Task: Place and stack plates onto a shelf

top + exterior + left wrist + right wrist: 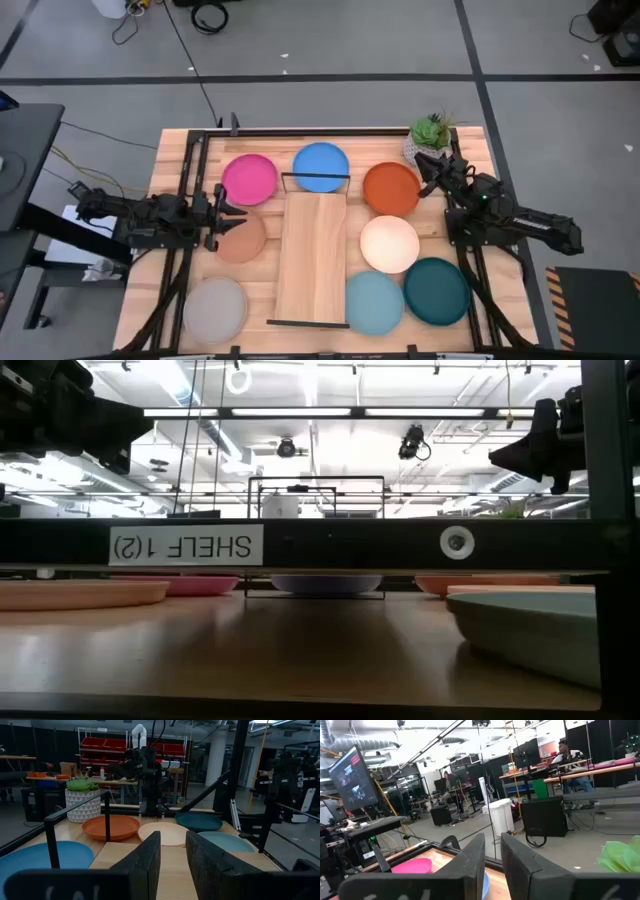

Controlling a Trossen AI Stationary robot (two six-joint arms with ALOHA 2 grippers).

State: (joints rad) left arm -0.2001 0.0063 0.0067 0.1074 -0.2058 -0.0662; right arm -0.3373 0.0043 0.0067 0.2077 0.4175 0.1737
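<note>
Eight plates lie flat on the slatted table around the shelf point(312, 258), a pale plank with black wire frames at its short ends. Left of it are pink point(248, 178), tan point(240, 238) and grey point(214, 308). Blue point(321, 166) lies at its far end. Right of it are orange point(390, 188), cream point(389, 243), light blue point(374, 302) and dark teal point(437, 290). My left gripper point(225, 205) hovers between the pink and tan plates, slightly open and empty. My right gripper point(430, 165) is held above the orange plate's far right side, slightly open and empty point(493, 855).
A white plant pot with a green plant point(430, 135) stands at the table's far right corner, close behind my right gripper. Black frame rails point(190, 180) run along the table's left and right sides. A black bar labelled SHELF 1(2) point(185, 545) crosses the low view.
</note>
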